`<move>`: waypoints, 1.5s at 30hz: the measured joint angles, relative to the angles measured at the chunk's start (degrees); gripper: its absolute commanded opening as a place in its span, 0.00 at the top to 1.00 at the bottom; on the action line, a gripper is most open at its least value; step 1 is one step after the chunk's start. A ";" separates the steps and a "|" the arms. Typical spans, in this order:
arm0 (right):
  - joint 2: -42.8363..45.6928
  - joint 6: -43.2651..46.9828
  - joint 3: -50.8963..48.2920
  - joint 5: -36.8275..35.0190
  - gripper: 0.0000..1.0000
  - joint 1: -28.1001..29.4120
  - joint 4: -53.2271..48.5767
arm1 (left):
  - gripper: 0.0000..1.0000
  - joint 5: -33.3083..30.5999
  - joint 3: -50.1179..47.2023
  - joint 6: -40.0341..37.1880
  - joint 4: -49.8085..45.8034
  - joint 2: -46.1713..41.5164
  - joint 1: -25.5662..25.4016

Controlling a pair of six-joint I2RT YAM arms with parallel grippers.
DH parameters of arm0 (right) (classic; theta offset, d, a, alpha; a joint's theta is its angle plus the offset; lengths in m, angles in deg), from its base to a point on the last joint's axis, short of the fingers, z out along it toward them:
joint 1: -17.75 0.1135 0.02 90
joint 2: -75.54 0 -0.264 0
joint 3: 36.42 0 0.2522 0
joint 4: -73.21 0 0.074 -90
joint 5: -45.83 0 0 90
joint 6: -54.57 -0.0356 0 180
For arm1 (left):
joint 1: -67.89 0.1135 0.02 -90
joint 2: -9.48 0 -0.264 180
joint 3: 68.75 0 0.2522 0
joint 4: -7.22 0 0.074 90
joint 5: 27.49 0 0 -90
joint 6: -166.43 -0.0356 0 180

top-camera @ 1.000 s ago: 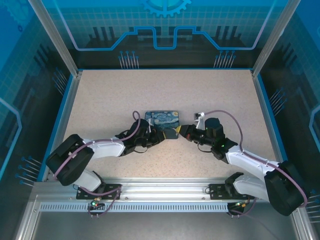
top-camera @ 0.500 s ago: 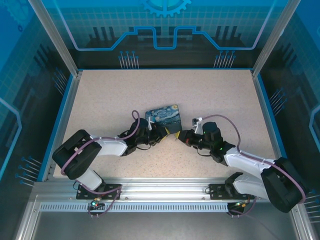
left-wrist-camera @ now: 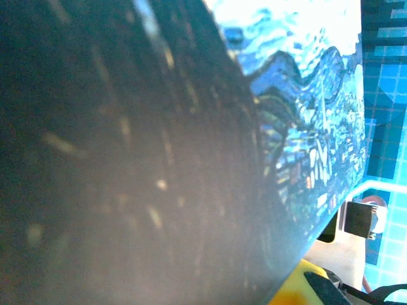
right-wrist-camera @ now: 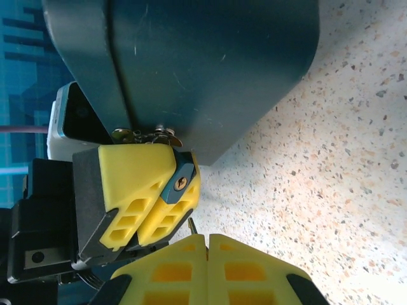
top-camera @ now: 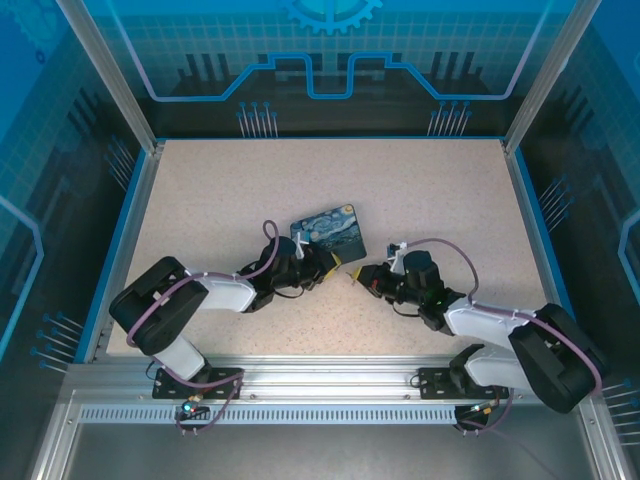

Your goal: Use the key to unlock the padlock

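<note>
Small dark blue padlock is clamped at the near edge of the blue, yellow-swirled box by my left pincer; my right pincer, just near-right of it, pinches the thin dark metal key.

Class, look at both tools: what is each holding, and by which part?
The left tool clamps the padlock by its body. The right tool pinches the key, only its thin tip poking out.

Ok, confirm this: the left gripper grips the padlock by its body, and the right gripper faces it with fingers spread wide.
Wrong on the opening: the right wrist view shows the right gripper shut, its fingers pressed together on a thin dark tip, apparently the key. The rest stands: the left gripper grips the padlock by its body.
</note>
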 measured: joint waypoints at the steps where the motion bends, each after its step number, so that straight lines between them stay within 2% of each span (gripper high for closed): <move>1: -0.46 -1.27 -0.31 -0.33 1.00 0.00 1.36 | 1.00 0.00 0.00 0.26 0.17 0.00 0.00; 5: -2.58 -5.97 -1.86 -1.11 1.00 0.00 5.90 | 1.00 0.00 0.00 0.52 0.33 0.00 0.00; 13: -2.95 -10.29 -2.60 -2.54 1.00 0.07 8.02 | 1.00 -0.39 -1.29 0.76 2.54 0.00 -0.02; 26: -2.49 -11.47 -1.33 -4.17 1.00 1.88 8.00 | 1.00 -1.53 -1.55 2.25 4.13 0.00 -0.02; 45: -7.61 -12.35 0.90 -4.98 1.00 2.71 9.84 | 1.00 -1.95 -1.55 3.30 4.48 0.04 -0.02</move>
